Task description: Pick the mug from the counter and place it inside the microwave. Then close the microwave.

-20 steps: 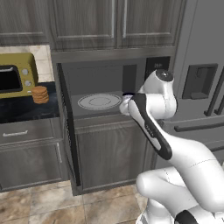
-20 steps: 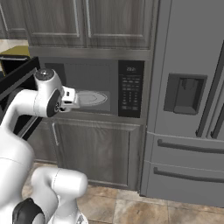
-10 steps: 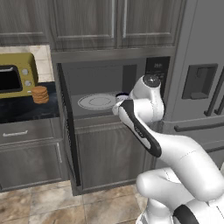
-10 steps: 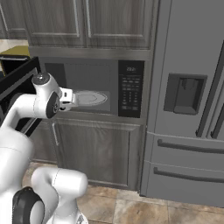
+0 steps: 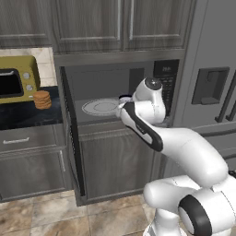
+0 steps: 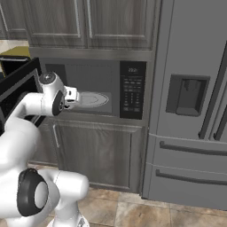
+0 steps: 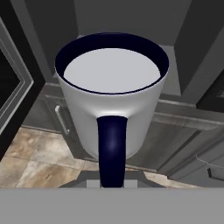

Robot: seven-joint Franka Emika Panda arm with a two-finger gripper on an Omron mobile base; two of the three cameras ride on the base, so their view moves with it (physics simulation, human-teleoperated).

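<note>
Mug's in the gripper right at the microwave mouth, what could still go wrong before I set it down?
1. The mug appears to be held by its dark handle alone, so it may swing or slip in the gripper as the arm pushes in.
2. It sits at the front edge of the microwave cavity, short of the turntable; released here, it could tip out onto the floor.
3. The open door stands close beside the arm, so a sideways swing could knock it.
</note>
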